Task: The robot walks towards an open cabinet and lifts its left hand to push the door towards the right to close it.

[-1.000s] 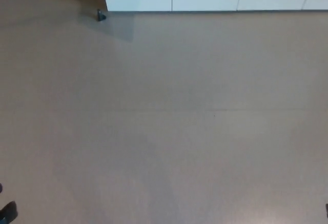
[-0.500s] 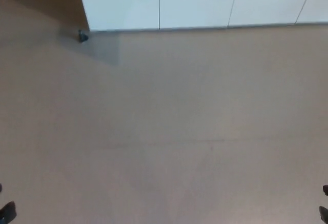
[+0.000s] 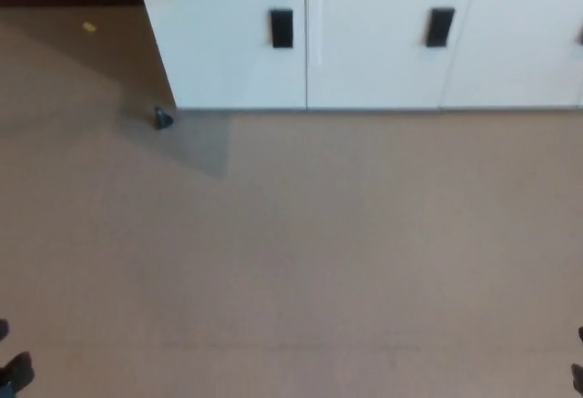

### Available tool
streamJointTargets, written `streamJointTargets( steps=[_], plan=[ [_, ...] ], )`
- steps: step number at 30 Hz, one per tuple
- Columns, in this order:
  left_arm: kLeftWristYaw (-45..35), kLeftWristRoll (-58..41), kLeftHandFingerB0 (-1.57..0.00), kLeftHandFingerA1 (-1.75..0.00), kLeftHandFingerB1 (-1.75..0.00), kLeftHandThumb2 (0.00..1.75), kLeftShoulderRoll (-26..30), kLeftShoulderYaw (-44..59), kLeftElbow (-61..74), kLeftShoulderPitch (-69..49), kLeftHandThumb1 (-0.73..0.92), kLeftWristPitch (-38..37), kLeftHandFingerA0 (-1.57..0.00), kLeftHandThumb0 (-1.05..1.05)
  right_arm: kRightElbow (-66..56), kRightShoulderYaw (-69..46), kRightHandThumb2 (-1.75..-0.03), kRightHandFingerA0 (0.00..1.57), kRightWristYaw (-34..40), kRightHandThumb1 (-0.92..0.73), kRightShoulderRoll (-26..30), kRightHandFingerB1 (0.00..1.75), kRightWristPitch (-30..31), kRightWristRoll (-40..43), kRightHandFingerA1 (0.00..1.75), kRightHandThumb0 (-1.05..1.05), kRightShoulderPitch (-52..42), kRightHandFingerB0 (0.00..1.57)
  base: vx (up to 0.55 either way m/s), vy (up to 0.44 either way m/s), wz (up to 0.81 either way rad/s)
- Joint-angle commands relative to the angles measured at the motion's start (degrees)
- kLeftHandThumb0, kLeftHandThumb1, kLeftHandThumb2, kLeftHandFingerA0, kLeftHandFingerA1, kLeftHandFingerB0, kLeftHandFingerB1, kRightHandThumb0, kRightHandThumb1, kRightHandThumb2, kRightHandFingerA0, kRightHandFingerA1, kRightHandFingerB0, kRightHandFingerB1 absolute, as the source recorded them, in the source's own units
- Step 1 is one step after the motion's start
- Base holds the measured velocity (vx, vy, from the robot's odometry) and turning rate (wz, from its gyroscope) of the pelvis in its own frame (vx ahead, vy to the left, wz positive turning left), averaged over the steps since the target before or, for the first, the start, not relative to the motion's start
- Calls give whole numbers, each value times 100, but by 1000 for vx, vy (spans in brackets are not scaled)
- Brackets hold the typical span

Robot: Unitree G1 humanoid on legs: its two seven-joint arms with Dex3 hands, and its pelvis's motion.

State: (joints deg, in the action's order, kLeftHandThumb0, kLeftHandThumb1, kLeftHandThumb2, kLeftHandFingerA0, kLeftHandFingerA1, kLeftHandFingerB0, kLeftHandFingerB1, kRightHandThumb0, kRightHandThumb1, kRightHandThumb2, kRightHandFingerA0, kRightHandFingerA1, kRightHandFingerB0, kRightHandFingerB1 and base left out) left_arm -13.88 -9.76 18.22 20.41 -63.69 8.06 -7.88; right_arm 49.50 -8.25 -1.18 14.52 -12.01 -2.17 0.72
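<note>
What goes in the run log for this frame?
phase: approach | cabinets ahead, doors shut in view | doorstop on floor | hands: barely visible, state unclear

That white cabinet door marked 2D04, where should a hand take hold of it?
Probably the black handle, a small upright rectangle near the door's right edge. Come at it from the front: the rest of the door face looks flat, offering nothing else to grip.

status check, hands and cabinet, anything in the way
Left robot hand only a dark tip at frame edge, right likewise, grip unreadable. White cabinet doors ahead across bare floor. Small dark doorstop near left corner.
</note>
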Motion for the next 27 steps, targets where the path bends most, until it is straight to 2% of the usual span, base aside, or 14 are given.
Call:
streamJointTargets(
  steps=[1,8,16,22,27],
  plan=[
    [-33,31,-36,-44,-37,58,135,-45,-41,-51,64,-163,-56,-24,46,0,-61,63,55,-71,34,38,-46,2,46,-24,-45,43,473,-205,-1],
    [29,71,-37,-44,-37,59,159,-104,-65,-1,65,-183,-57,-23,49,61,-61,64,126,-71,37,39,-62,-62,46,-26,-20,44,431,-55,-14],
    [71,86,-38,-45,-38,58,170,-170,-87,19,64,-202,-58,-22,27,122,-61,64,127,-71,61,38,-40,-88,46,-27,-33,43,540,141,-17],
    [83,79,-39,-45,-39,59,201,-201,-102,109,64,-180,-57,-21,70,159,-61,66,210,-71,47,38,-84,-146,46,-25,26,45,442,11,19],
    [115,132,-41,-45,-40,59,239,-271,-97,215,65,-179,-59,-22,123,134,-61,67,166,-71,35,39,-151,-96,47,-26,104,44,514,-139,55]
  ],
)
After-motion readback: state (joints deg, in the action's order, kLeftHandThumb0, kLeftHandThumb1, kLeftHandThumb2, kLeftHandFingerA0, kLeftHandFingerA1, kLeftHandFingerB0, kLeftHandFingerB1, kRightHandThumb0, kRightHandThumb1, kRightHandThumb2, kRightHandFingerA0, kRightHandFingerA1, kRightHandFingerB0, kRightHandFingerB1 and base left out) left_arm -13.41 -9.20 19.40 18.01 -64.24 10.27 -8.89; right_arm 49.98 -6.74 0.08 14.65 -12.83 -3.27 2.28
